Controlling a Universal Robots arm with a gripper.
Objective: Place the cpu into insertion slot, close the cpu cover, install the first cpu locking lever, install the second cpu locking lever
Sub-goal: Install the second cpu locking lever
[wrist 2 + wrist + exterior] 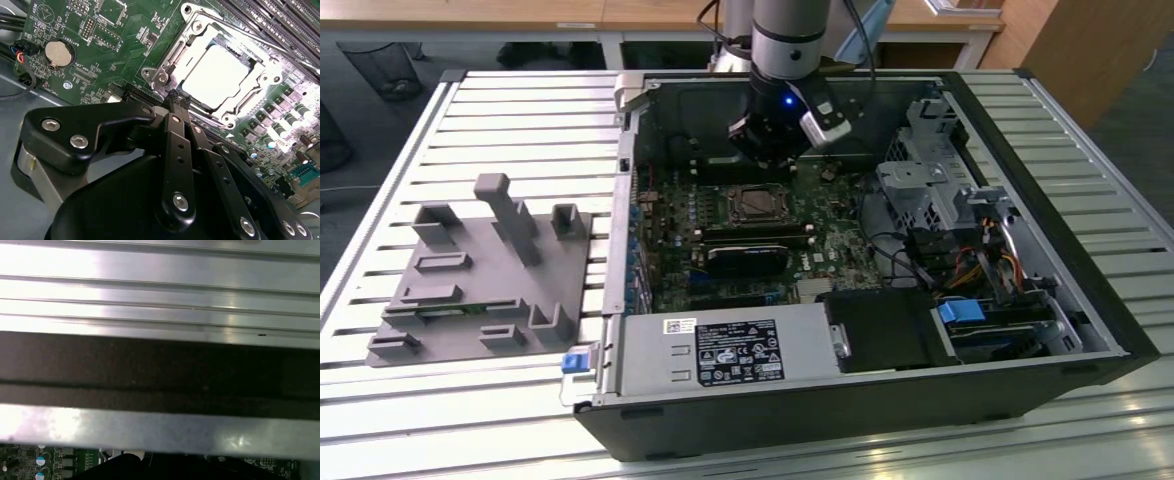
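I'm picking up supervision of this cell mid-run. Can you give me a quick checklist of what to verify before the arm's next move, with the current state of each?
1. Cpu seated in the slot: ok, it lies flat inside.
2. Cover down over the cpu: ok, frame lies around it.
3. Locking levers latched: cannot tell.
4. End effector empty: ok, its tips are together at the cover's edge, nothing between.
5. Arm clear of the case wall: ok in the exterior view.
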